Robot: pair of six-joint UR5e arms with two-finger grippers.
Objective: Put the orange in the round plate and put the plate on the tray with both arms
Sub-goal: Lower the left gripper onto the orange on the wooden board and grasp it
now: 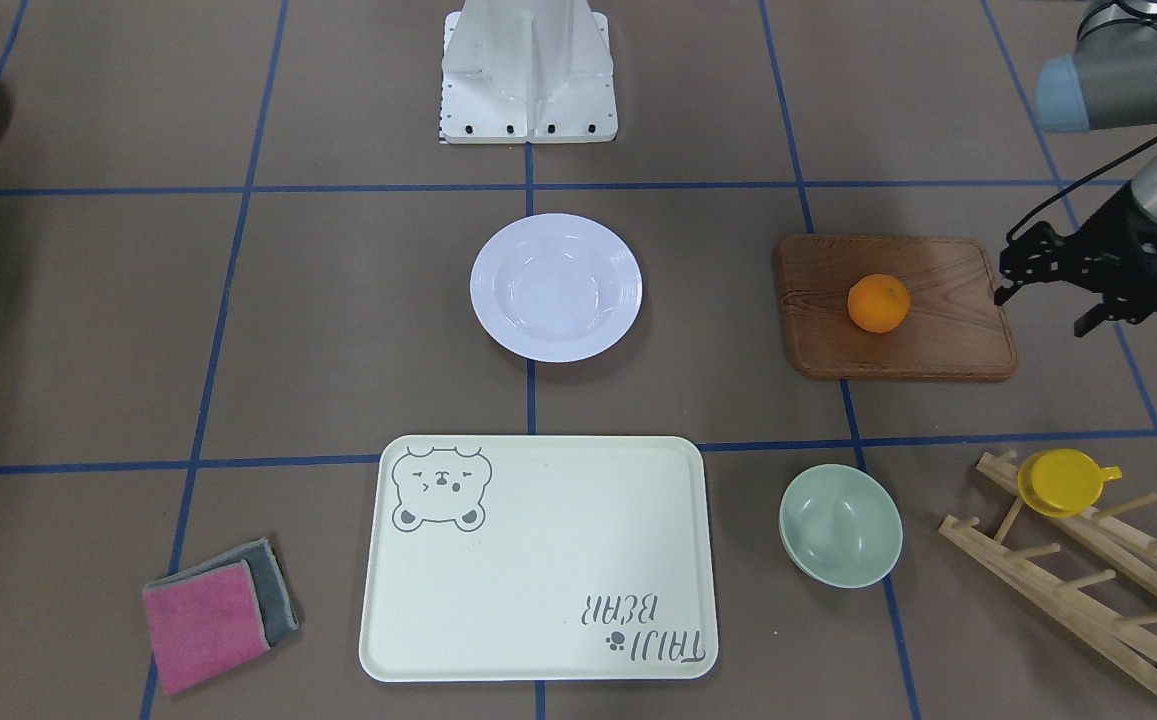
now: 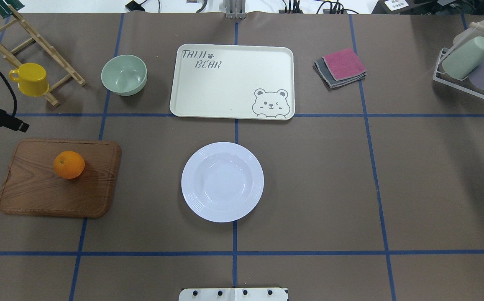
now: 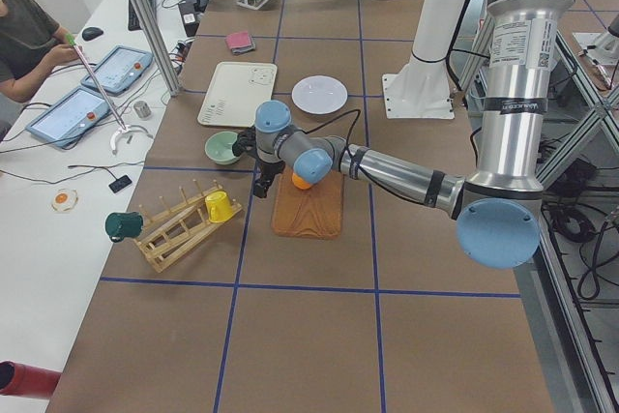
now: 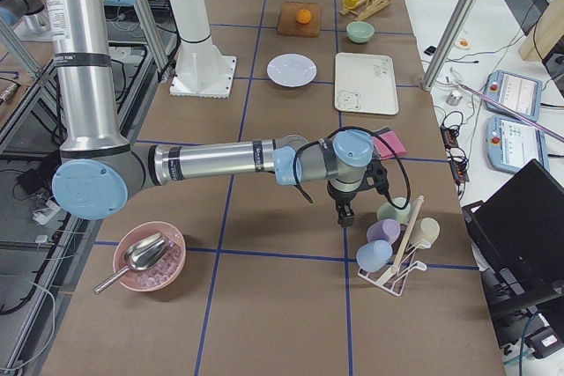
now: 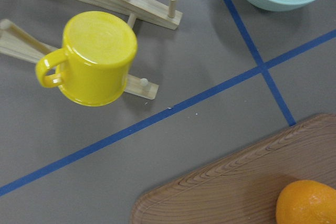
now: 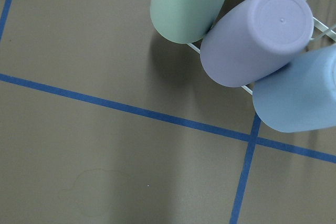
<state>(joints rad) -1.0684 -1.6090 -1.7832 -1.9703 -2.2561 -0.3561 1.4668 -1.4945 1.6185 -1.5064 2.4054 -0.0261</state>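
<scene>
**Brown papered surface [image 2: 308, 188], left hand [image 1: 1038, 313] spread beside the orange [image 1: 878, 302]**

Blue tape lines cut the surface into large squares. At a side bench a person [image 3: 24, 36] sits by two tablets [image 3: 111, 70].

The orange rests on a wooden board [image 1: 938, 340], just inward of the left hand and not touching it. Beyond the orange from that hand sits the round plate [image 1: 556, 287], with no fruit in it yet. The tray [image 1: 538, 560] lies further off, toward the operators' side. A yellow cup [image 1: 1063, 482] on a wooden rack [image 1: 1088, 590] and a pale-green bowl [image 1: 840, 525] stand near the same hand.

The right hand [image 4: 342, 213] hangs well apart from all of this, beside a wire rack of pastel cups [image 4: 388, 244]. It is spread open.

Likely risks: an off-centre pinch could send the round fruit rolling off the board. A glossy plate lifted unevenly by two arms could tilt and spill it. The right arm could clip the cups as it swings in.
</scene>
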